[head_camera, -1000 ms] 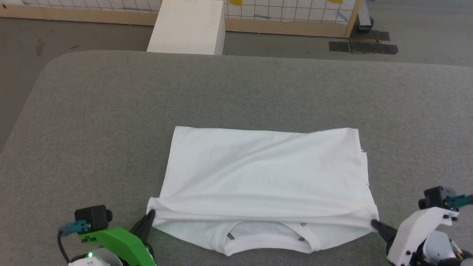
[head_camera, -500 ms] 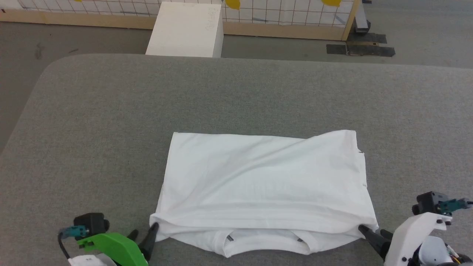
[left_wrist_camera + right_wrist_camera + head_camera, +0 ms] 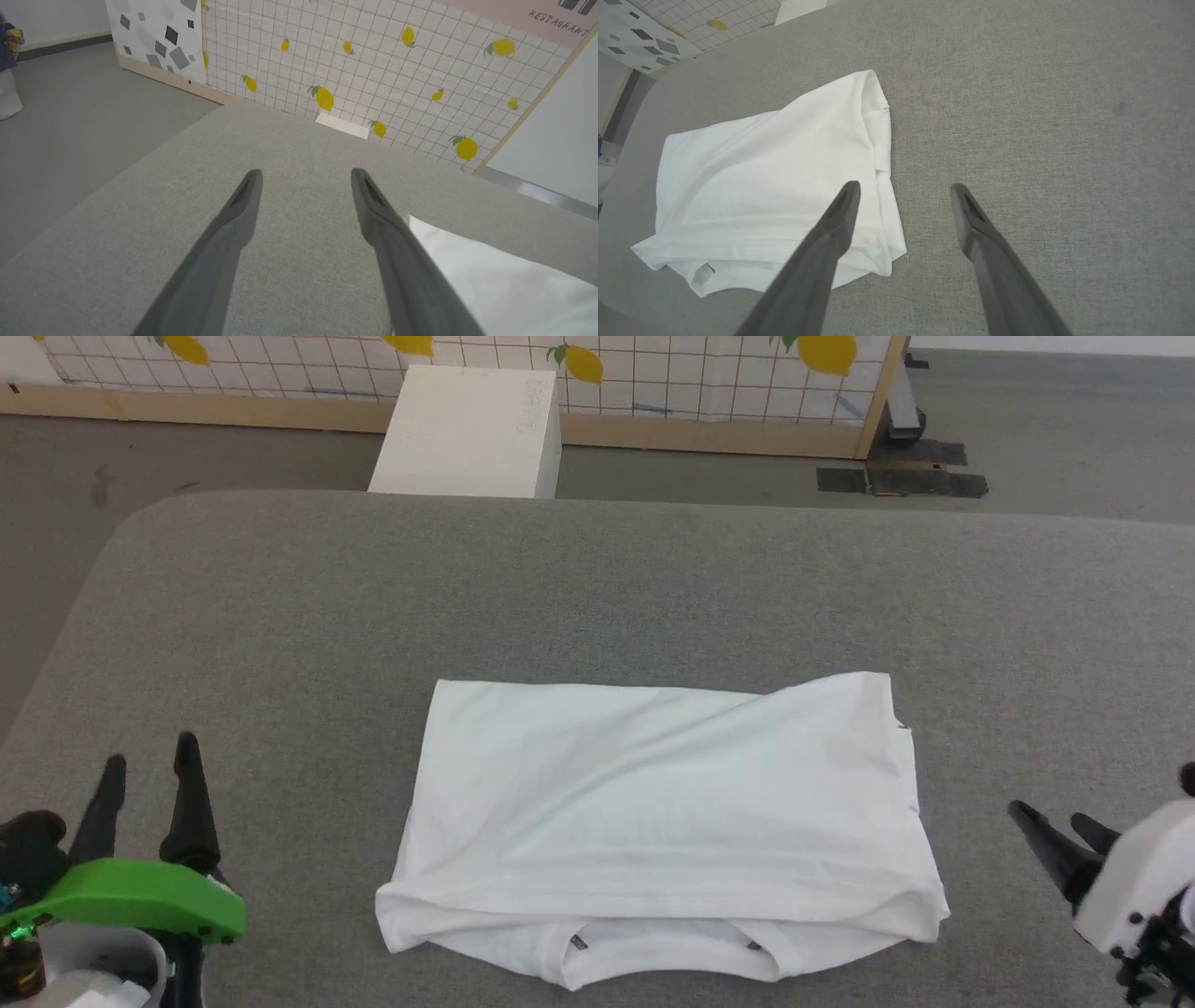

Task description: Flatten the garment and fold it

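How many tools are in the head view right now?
2: the left tool at lower left, the right tool at lower right, both open, apart from the garment.

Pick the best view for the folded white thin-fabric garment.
Head view: the whole white thin-fabric garment lies unobstructed, neckline at its near edge. Right wrist view: the right pincer partly covers its edge. Left wrist view catches one corner.

Bright, even, diffuse indoor light. Only faint soft shadows lie in the folds of the white garment (image 3: 653,803). Both wrist views bow outward at their edges, and their close dark fingers (image 3: 219,247) look slightly soft.
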Controlling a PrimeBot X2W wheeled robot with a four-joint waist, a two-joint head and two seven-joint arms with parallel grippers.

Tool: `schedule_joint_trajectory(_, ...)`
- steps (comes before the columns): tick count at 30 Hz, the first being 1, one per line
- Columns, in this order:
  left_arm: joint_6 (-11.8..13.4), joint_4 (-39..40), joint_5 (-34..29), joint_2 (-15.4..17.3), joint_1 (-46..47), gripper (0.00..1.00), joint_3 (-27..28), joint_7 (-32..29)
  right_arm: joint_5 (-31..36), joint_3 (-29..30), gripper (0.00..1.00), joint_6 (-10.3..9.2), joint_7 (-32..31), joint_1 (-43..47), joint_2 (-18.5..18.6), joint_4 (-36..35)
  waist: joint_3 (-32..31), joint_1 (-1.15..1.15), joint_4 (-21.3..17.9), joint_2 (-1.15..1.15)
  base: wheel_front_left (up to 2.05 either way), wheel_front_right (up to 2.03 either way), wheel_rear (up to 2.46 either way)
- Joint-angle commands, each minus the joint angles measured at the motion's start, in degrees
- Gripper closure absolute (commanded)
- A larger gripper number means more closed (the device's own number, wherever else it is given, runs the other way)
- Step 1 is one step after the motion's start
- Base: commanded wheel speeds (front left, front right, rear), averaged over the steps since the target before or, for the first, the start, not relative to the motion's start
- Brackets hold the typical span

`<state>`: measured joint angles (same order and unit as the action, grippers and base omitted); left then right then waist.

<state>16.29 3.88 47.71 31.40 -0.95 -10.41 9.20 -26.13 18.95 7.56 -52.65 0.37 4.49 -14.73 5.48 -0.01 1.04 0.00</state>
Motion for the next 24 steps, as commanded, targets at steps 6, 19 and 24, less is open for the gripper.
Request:
schedule_joint_trajectory(6,-2.6,0.7,-14.3,-2.4,6.4,0.0,-1.5,5.7,7.8,-5.2,0.0,-0.08,-2.2,-7.5,0.2,10.7,1.1,0.01,0.9,0.0,0.0,0.0,0.0)
schedule_joint_trajectory(19,-9.3,5.0,-35.1,-12.8,7.1,0.0,1.6,5.8,17.6,-14.4,0.0,-0.08,2.4,-16.3,0.8,30.8,6.1,0.01,1.9,0.0,0.0,0.0,0.0)
schedule_joint_trajectory(24,-11.5,4.2,-36.3,-15.1,6.6,0.0,3.6,5.8,16.2,-16.0,0.6,-0.08,2.7,-17.2,0.9,35.2,6.6,0.01,1.8,0.0,0.0,0.0,0.0)
